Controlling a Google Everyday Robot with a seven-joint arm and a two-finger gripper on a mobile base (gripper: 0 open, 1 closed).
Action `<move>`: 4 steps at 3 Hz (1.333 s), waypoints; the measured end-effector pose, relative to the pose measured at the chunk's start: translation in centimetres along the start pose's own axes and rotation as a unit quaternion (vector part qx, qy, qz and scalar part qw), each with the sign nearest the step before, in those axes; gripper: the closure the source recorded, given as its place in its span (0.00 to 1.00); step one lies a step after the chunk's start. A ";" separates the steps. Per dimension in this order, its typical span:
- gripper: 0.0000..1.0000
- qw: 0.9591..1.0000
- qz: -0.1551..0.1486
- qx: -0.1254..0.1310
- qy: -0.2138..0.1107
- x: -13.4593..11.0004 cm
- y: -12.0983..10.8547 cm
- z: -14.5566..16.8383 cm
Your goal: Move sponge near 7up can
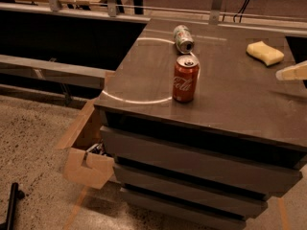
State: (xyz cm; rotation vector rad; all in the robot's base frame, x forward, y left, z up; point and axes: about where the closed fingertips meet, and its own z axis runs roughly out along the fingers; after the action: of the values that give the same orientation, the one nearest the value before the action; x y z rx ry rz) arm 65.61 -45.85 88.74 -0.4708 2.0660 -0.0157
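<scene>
The sponge (265, 52) lay flat on the far right part of the desk (240, 99), pale yellow against the dark top, with nothing touching it. The 7up can (183, 38) was on its side near the back middle of the desk, its silver end turned toward me and a little to the right. The two were well apart, with bare desktop between them.

The hand (293, 72) showed only as a pale yellow tip poking in from the right edge, just on the near side of the sponge and not touching it. So little of it was in sight that I could not tell whether it was wide or narrow, and it held nothing that I could see.

A red Coca-Cola can (185, 78) stood upright in front of the 7up can, close to it but apart. A thin white arc (139, 99) curved across the desktop, passing by the base of the red can.

Under the top were stacked dark drawer fronts. On the left, against the desk's side, an open cardboard box (86, 150) sat on the speckled floor (33, 143), and a black pole (12, 205) stood at the lower left corner.
</scene>
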 end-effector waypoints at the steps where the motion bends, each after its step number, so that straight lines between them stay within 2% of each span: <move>1: 0.00 0.999 0.018 0.002 -0.039 -0.1 0.6 2.5; 3: 0.00 0.995 0.044 0.010 -0.083 -1.9 -0.7 5.5; 4: 0.00 0.996 0.051 0.005 -0.079 -2.1 -1.3 7.0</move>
State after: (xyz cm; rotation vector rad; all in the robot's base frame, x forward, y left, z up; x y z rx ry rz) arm 72.84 -45.13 87.06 -0.3490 1.9317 0.0706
